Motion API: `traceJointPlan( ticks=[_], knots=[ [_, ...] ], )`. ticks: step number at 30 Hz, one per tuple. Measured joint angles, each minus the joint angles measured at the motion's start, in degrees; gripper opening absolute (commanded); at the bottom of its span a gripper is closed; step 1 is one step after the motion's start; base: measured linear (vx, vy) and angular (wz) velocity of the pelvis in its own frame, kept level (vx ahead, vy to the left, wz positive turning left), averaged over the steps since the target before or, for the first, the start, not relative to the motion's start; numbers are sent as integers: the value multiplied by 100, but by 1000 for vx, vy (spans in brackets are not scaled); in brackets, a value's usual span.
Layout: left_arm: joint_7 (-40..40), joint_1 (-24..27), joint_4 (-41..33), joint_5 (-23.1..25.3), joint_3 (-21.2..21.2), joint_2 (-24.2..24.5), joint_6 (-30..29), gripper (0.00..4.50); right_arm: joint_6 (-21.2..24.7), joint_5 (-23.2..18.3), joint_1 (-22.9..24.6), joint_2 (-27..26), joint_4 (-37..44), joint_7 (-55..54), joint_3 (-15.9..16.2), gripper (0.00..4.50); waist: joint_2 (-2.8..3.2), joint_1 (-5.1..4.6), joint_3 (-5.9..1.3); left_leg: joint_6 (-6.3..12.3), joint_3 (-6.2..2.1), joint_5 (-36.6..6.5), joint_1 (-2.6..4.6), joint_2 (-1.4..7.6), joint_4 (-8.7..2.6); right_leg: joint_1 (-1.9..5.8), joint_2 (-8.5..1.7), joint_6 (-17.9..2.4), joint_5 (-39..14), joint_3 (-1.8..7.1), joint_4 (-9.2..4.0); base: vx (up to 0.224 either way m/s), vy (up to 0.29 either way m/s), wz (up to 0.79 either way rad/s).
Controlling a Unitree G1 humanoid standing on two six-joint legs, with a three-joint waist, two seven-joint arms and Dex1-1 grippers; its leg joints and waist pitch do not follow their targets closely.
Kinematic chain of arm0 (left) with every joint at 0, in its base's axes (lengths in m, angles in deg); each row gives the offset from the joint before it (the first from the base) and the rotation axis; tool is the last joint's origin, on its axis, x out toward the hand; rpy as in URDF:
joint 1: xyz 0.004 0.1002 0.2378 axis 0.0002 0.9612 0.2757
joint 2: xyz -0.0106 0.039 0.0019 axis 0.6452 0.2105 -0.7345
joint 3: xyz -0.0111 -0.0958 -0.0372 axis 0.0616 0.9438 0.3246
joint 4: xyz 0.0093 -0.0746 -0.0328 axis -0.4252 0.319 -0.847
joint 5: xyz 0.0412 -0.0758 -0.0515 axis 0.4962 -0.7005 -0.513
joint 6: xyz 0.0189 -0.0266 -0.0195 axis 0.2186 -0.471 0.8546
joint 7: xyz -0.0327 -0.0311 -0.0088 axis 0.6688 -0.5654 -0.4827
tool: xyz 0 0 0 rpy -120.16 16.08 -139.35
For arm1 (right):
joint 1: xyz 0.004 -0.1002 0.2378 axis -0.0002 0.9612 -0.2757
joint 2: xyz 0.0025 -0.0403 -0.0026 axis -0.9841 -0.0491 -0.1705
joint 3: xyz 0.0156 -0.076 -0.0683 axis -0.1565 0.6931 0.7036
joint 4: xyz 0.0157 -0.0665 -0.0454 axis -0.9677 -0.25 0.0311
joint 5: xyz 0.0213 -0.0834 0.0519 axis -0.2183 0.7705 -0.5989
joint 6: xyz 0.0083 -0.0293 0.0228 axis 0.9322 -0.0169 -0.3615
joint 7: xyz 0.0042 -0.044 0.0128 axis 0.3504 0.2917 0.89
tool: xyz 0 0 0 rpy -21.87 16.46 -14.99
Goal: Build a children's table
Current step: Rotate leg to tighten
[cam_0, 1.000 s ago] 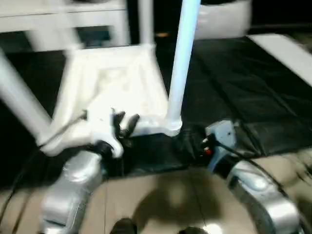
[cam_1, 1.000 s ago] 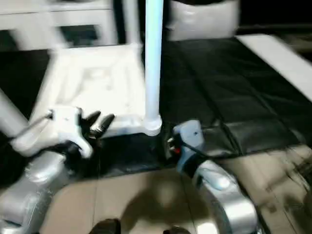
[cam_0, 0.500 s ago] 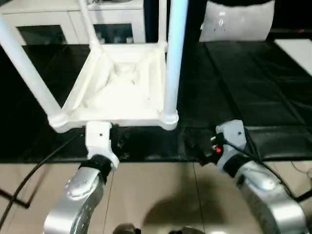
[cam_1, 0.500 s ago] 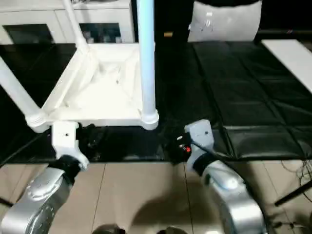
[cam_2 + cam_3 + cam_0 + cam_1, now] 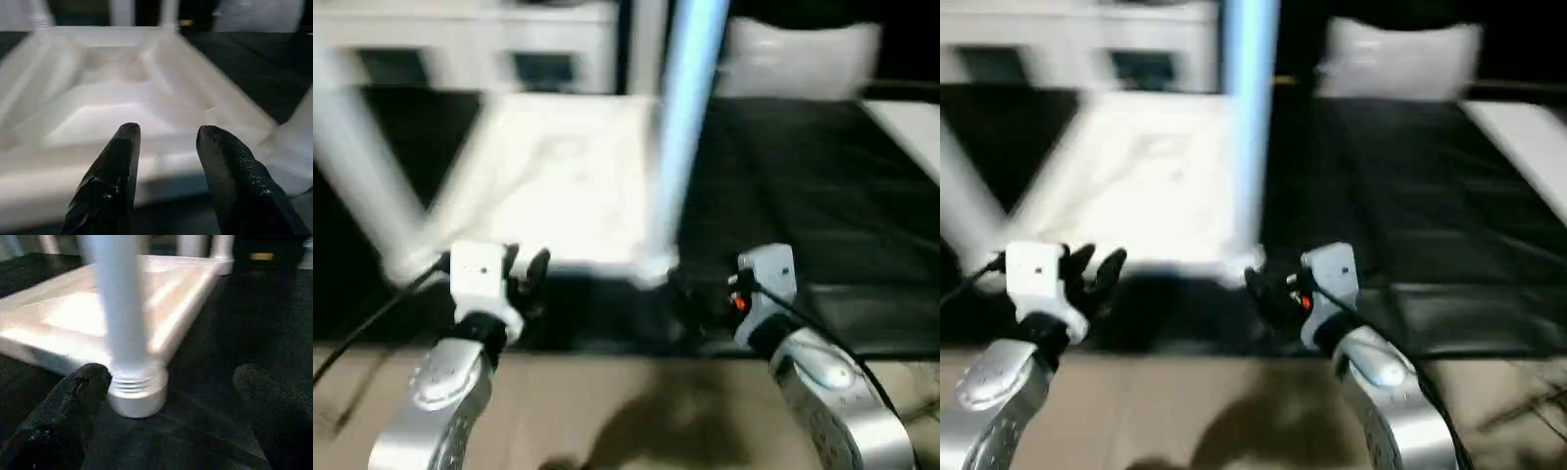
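Upside-down white tabletop (image 5: pixel 563 181) lying on the black mat (image 5: pixel 783 186), near edge close to the mat's front edge, legs standing up from the corner sockets. Near-right leg (image 5: pixel 120 313) seated upright in its socket (image 5: pixel 137 394). Left gripper (image 5: pixel 166 161) half open, empty, just before the tabletop's near edge. Right gripper (image 5: pixel 171 416) spread wide, empty, facing the near-right socket, not touching it.
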Motion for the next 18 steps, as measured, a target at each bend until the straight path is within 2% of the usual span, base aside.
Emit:
traceJointPlan(
  ticks=[1, 2, 3, 4, 5, 6, 7, 8, 9, 10, 12, 13, 15, 16, 18],
  knots=[
    [-15, -22, -9, -1, -14, 2, -2, 248, -8, 0, 18, -9, 7, -24, -26, 450, -166, -68, -18, -30, 59, -59, 43, -99, 18, -75, -128, -50, 248, 123, -371, 129, -78, 8],
    [-30, -26, 8, -1, -56, -57, -12, 248, -17, 3, 43, 13, 0, -50, -62, 450, -233, -62, 12, -64, 84, -120, 90, -132, 43, -47, -152, -42, 480, 183, -311, 105, -110, 0],
    [-52, -21, 20, -4, -182, -101, -33, 248, -21, 7, 115, 27, -3, -83, -115, 450, -208, -7, 33, 148, 61, -217, 90, -133, 186, 27, -88, -82, 415, 190, -385, 105, -110, 0],
    [-95, -21, -1, -13, -286, -99, -35, 248, -24, 36, 173, 59, -10, -128, -172, 450, -133, 76, 54, 273, -33, -287, 37, -129, 383, 150, -40, -114, 408, 190, -478, 99, -86, -9],
    [-96, -25, -8, -9, -282, -87, -35, 248, -39, 53, 186, 51, -10, -144, -197, 450, -92, 110, 62, 268, -61, -284, -25, -145, 491, 243, -19, -131, 398, 180, -540, 118, -43, -7],
    [-95, -30, -20, -7, -268, -66, -36, 248, -71, 54, 184, 41, -1, -150, -197, 450, -69, 142, 79, 238, -71, -267, -64, -140, 440, 320, -4, -140, 380, 169, -582, 118, -43, -7],
    [-96, -30, -25, -6, -261, -72, -37, 248, -107, 54, 183, 38, 20, -151, -194, 450, 1, 174, 88, 184, -84, -232, -136, -88, 233, 400, 47, -138, 347, 131, -611, 117, -13, -2],
    [-121, -30, -19, -14, -261, -82, -35, 248, -130, 54, 174, 38, 28, -150, -194, 450, 110, 187, 80, 137, -82, -46, -167, 1, 69, 471, 111, -141, 325, 44, -642, 130, 45, -4],
    [-167, -24, -6, -42, -240, -72, -36, 248, -133, 54, 164, 39, 24, -147, -193, 450, 197, 198, 69, -96, -98, 127, -131, 91, 56, 510, 159, -160, 313, 17, -643, 130, 45, -4],
    [-236, -39, 28, -90, -172, -63, -35, 248, -136, 45, 127, -14, 20, -116, -113, 450, 181, 161, 56, -76, -118, 106, -117, 71, 51, 472, 153, -176, 294, 22, -671, 163, 86, 1],
    [-414, -148, 226, -96, -165, 40, -21, 248, -139, -4, -33, -1, -11, -26, -59, 450, 110, 114, 19, -70, -110, 105, -198, 28, 87, 350, 104, -222, 295, 35, -603, 147, 74, 2],
    [-514, -216, 319, -102, -166, 130, -20, 248, -192, -14, -89, 44, -7, 22, -86, 450, 77, 75, -2, -57, -116, 95, -253, -18, 138, 268, 61, -124, 301, 68, -517, 98, 56, -1],
    [-804, -517, 574, -123, -273, 327, -33, 248, -195, -29, -107, 259, -35, 179, -111, 450, 53, 94, -16, -64, -114, 101, -328, -65, 140, 231, 62, -4, 293, 175, -498, 69, 33, 0],
    [-1052, -731, 746, -130, -354, 556, -86, 248, -175, -32, -107, 394, -70, 317, -99, 450, 53, 119, -16, -78, -104, 119, -356, -67, 128, 205, 65, 15, 303, 188, -504, 0, 0, 0],
    [-1440, -998, 984, -161, -407, 897, -187, 248, -104, -37, -106, 592, -95, 546, -50, 450, 54, 118, -10, -121, -85, 148, -354, -58, 86, 192, 63, 22, 331, 192, -517, 0, 0, 0]
  ],
)
